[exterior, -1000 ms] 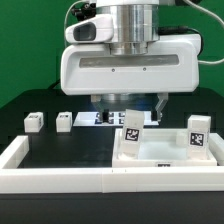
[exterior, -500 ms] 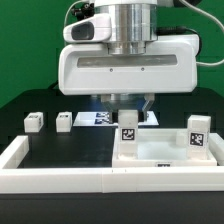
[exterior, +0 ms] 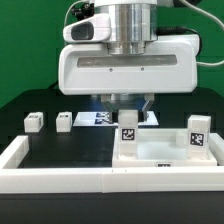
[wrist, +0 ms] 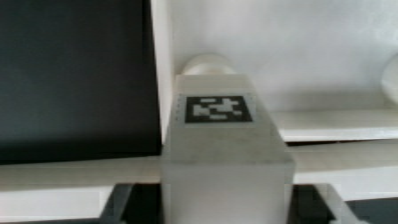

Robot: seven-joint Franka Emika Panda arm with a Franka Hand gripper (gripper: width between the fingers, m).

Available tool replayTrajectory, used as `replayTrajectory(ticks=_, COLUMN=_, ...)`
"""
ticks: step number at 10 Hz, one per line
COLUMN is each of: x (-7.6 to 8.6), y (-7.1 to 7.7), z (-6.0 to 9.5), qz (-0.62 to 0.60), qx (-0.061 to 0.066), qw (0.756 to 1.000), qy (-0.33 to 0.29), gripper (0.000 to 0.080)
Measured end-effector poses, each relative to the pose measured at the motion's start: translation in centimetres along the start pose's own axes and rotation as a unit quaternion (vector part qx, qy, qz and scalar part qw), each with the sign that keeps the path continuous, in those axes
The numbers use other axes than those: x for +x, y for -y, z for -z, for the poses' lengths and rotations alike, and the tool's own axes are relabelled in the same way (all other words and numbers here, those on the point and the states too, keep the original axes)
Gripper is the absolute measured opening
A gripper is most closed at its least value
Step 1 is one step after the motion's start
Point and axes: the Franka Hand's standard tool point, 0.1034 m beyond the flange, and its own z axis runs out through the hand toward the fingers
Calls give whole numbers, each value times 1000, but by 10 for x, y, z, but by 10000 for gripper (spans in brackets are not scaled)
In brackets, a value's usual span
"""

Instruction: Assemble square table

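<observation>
So the jaws have just pulled in. A second ago they stood wide either side of the leg (exterior: 128, 127), and now the gripper (exterior: 129, 103) is clamped onto it, as far as I can tell. In the wrist view the leg fills the gap between the two dark fingers (wrist: 128, 203), with its tag (wrist: 219, 108) facing the camera. The leg also straightened up as the grip landed. It leaned a bit toward the exterior view's right before and now stands upright, so the squeeze seems to have centred it. My guess is the grab is done and seating or twisting this leg into its corner comes next, though I can't see whether it's threaded in at all. The held leg stands straight under the wrist on the corner of the square slab (exterior: 160, 152) nearest the exterior view's left. The slab itself sits tight in the angle of the white rail (exterior: 30, 165). A second leg (exterior: 197, 133) stands on the slab's corner toward the exterior view's right, well clear of the fingers. Two more wait on the black table off to the exterior view's left — one loose leg (exterior: 33, 121) and another loose leg (exterior: 65, 120), both untouched. Behind the gripper lies the marker board (exterior: 98, 118).
</observation>
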Motion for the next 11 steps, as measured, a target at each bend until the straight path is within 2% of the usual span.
replayTrajectory(ticks=4, x=0, y=1, z=0, qz=-140, qx=5, qw=990, qy=-1, gripper=291)
replayTrajectory(ticks=6, x=2, y=3, z=-1, qz=-244, qx=12, qw=970, qy=-11, gripper=291)
replayTrajectory(ticks=8, x=2, y=6, z=-1, qz=-333, qx=14, qw=943, qy=-14, gripper=291)
replayTrajectory(ticks=11, x=1, y=16, z=-2, qz=-471, qx=20, qw=882, qy=-12, gripper=291)
